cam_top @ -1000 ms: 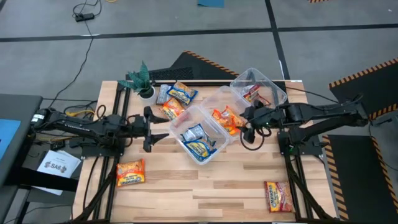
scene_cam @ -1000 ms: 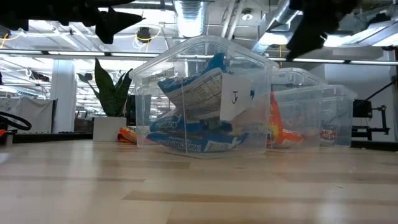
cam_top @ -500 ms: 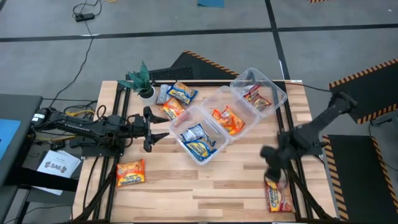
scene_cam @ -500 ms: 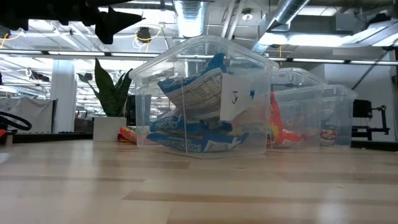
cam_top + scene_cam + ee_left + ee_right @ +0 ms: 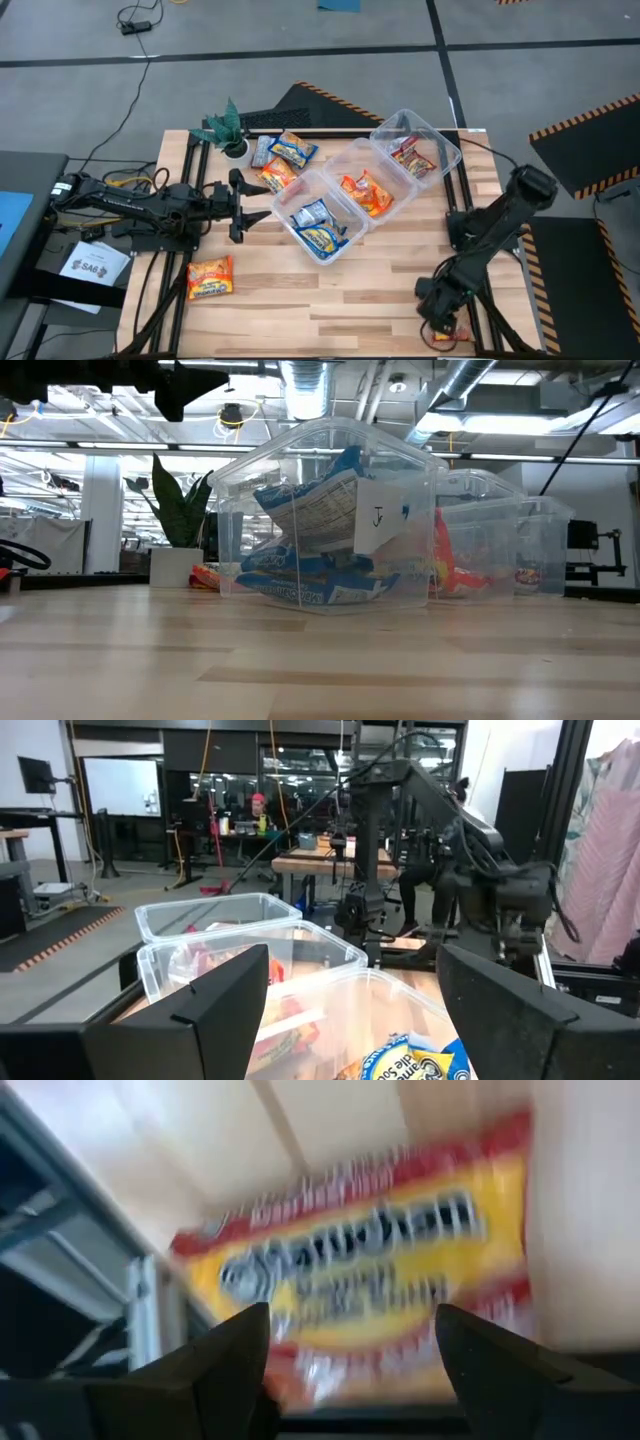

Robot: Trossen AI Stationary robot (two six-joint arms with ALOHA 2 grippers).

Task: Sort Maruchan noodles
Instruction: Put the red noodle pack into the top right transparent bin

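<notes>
Overhead, the right end effector (image 5: 437, 305) hung at the lower right of the frame over a red-and-yellow noodle packet (image 5: 449, 336) by the tabletop's (image 5: 360, 290) lower right corner, only a sliver of that packet showing beneath it. The left end effector (image 5: 252, 205) sat left of centre, fingers spread and empty, pointing at the three clear tubs (image 5: 410, 135) lined up diagonally through the middle; blue, orange and red packets lay inside them. More loose packets (image 5: 285, 152) lay near the potted plant (image 5: 228, 128) at upper centre, and an orange packet (image 5: 210, 276) lay alone at lower left. At table height, the nearest tub (image 5: 330, 520) filled the centre, blue packets (image 5: 310, 585) stacked within. Through the left wrist camera, its two dark fingers (image 5: 215, 1005) stood wide apart before the tubs (image 5: 215, 930). Through the right wrist camera, spread fingers (image 5: 235, 1355) framed the blurred red-and-yellow packet (image 5: 370, 1270) lying on wood, not touching it.
</notes>
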